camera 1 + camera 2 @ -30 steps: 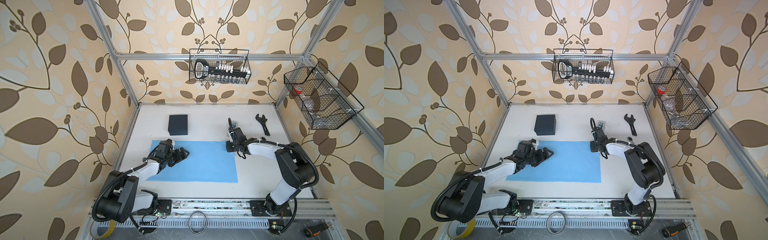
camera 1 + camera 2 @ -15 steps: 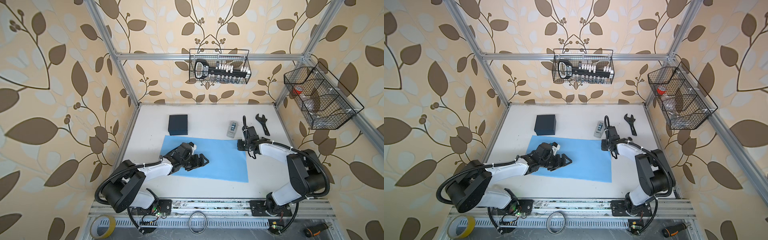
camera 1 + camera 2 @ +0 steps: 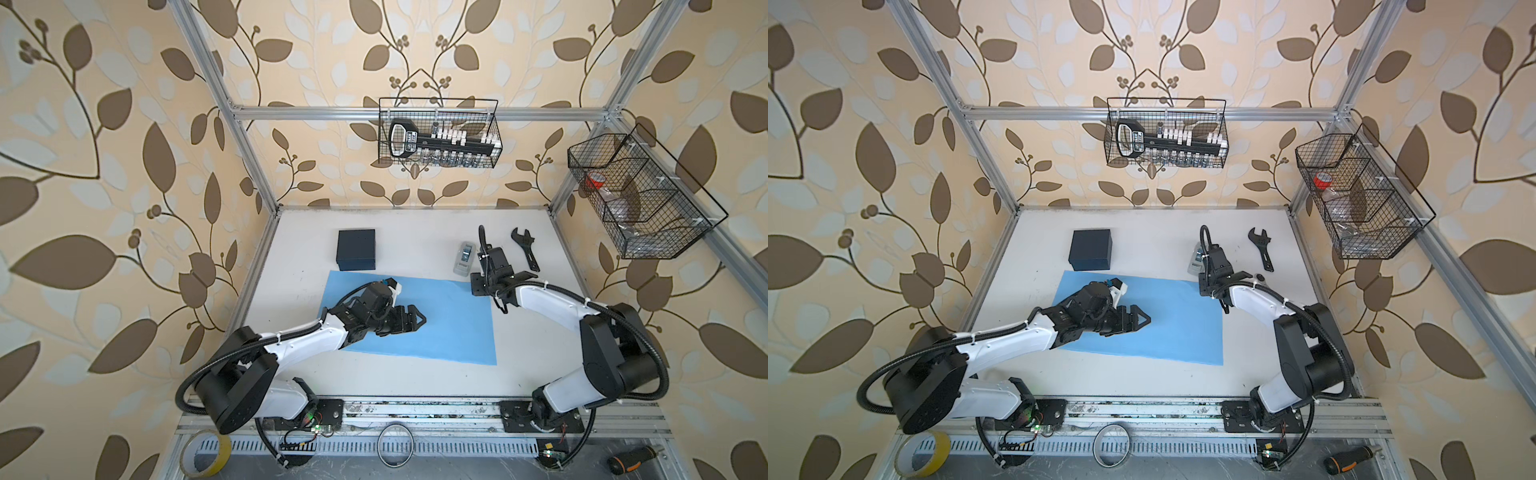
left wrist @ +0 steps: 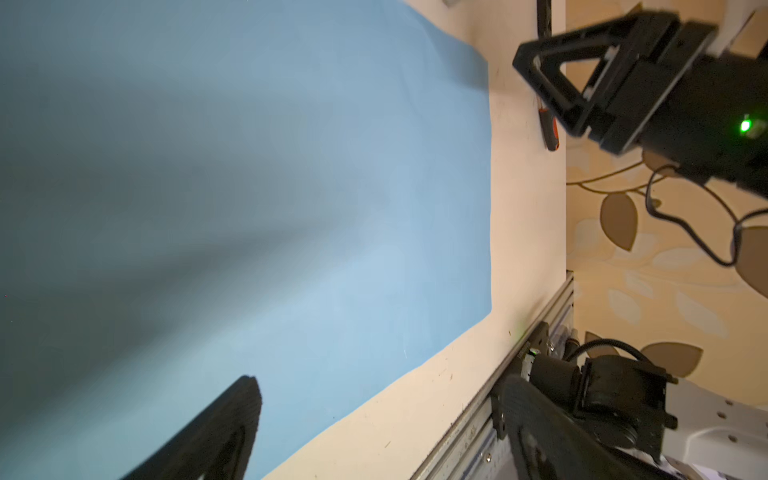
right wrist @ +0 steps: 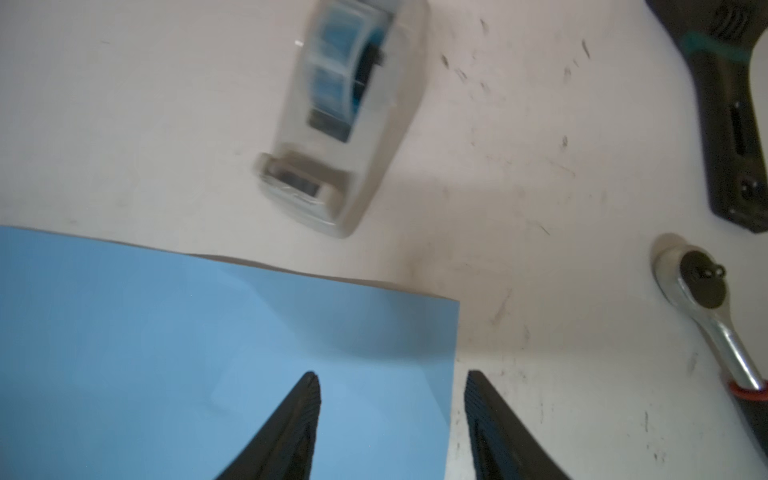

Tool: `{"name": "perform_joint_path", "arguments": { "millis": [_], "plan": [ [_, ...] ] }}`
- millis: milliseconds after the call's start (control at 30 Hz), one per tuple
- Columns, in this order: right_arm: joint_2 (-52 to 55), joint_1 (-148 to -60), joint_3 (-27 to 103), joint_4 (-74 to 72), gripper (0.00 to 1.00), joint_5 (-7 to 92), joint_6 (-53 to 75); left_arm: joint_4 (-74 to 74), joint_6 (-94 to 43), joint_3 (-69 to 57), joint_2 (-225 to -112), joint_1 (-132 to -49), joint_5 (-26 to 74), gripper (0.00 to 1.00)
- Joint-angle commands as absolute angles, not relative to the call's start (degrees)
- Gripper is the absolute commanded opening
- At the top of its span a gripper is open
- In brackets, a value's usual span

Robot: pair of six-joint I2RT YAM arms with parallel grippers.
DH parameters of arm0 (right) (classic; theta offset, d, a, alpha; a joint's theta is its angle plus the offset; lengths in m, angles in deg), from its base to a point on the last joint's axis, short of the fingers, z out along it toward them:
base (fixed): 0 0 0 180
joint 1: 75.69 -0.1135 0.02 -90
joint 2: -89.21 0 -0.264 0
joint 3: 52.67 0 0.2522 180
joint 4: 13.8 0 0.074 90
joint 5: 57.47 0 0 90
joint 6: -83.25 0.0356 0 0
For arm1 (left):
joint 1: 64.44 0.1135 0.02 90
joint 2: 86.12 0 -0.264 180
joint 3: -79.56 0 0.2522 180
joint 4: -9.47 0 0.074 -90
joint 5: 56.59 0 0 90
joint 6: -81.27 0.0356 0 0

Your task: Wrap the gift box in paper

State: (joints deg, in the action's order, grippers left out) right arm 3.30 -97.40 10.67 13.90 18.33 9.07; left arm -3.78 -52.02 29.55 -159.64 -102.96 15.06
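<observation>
The gift box (image 3: 356, 249) (image 3: 1091, 249), matte black and lidded, stands on the white table just beyond the paper's far left corner. The paper (image 3: 453, 332) (image 3: 1183, 332) (image 4: 332, 208) (image 5: 166, 353) lies flat, light blue face up. My left gripper (image 3: 417, 320) (image 3: 1142, 320) (image 4: 382, 407) hovers low over the sheet's middle, turned on its side, open with nothing between its fingers. At the paper's far right corner my right gripper (image 3: 478, 286) (image 3: 1204, 287) (image 5: 392, 386) stands open. One of its fingers is over the sheet and one over bare table, astride the right edge.
A grey tape dispenser (image 3: 464, 257) (image 5: 345, 124) sits just beyond the right gripper. A black wrench (image 3: 525, 253) and a ratchet (image 5: 702, 286) lie further right. Wire baskets (image 3: 438, 133) hang on the back and right walls. A tape roll (image 3: 208, 457) lies past the front rail.
The paper slid to the right with its far right corner in the right gripper, which has now opened and let go. My left gripper travelled right across the sheet.
</observation>
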Motion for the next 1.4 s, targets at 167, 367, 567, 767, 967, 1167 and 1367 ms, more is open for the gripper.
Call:
{"name": "perform_joint_path", "arguments": {
  "millis": [167, 367, 567, 767, 967, 1167, 1367],
  "plan": [
    [9.15, -104.69, -0.03, 5.37, 0.67, 30.10, 16.42, -10.62, -47.38, 27.66, -159.87, -88.33, 25.03, 0.92],
    [8.26, -101.50, -4.11, 3.83, 0.69, 31.99, 17.26, -10.28, -46.20, 30.12, -162.91, -88.08, 23.97, 0.87],
    [6.43, -98.04, -5.73, 0.76, 0.70, 34.01, 18.59, -7.78, -47.58, 37.68, -160.48, -89.01, 18.69, 0.80],
    [2.38, -93.70, -3.72, -0.16, 0.69, 34.98, 18.31, -6.58, -51.75, 43.40, -155.66, -94.84, 16.93, 0.77],
    [0.91, -92.63, 0.72, 1.58, 0.69, 34.99, 16.24, -9.15, -52.47, 41.43, -152.04, -99.39, 18.93, 0.80],
    [6.55, -94.18, -1.51, 2.42, 0.69, 32.97, 16.60, -17.27, -43.64, 30.72, -150.78, -95.94, 29.69, 0.89],
    [13.95, -101.79, -2.37, -4.80, 0.74, 34.14, 19.35, -14.38, -42.67, 23.17, -153.98, -84.56, 30.25, 0.94]
  ]
}}
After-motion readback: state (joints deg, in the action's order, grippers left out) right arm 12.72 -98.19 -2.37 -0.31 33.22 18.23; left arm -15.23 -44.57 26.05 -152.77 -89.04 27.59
